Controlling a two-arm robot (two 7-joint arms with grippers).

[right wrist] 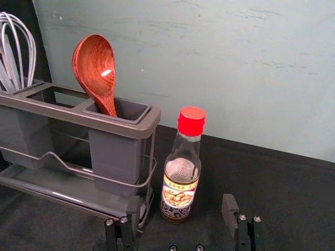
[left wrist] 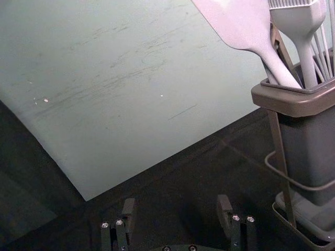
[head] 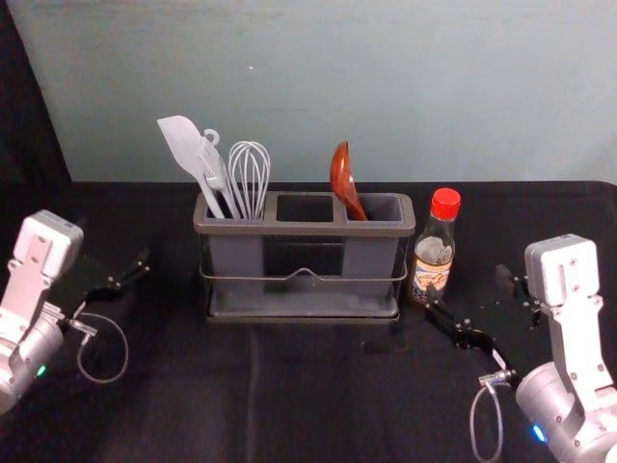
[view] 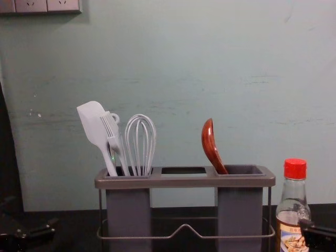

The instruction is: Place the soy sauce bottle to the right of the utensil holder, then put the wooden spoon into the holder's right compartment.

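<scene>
The soy sauce bottle (head: 433, 262) stands up straight, just to the right of the utensil holder (head: 306, 230). The wooden spoon (head: 342, 178) is in the holder's right compartment (head: 387, 206), with its round end up, and it leans toward the holder's middle. So I think both jobs are done, and the arms only need to back off.

The right gripper (right wrist: 180, 206) is in front of the holder, off to its right, near the bottle. Its jaws are open and hold nothing. If it swings toward the holder, a finger could bump the bottle and tip it over, because the bottle is tall and thin. If it hits the holder, the spoon could roll or lean another way.

The left gripper (left wrist: 176, 203) is to the left of the holder, open and empty. It could hit the white spatula (head: 186, 152) if it moves across too soon.
</scene>
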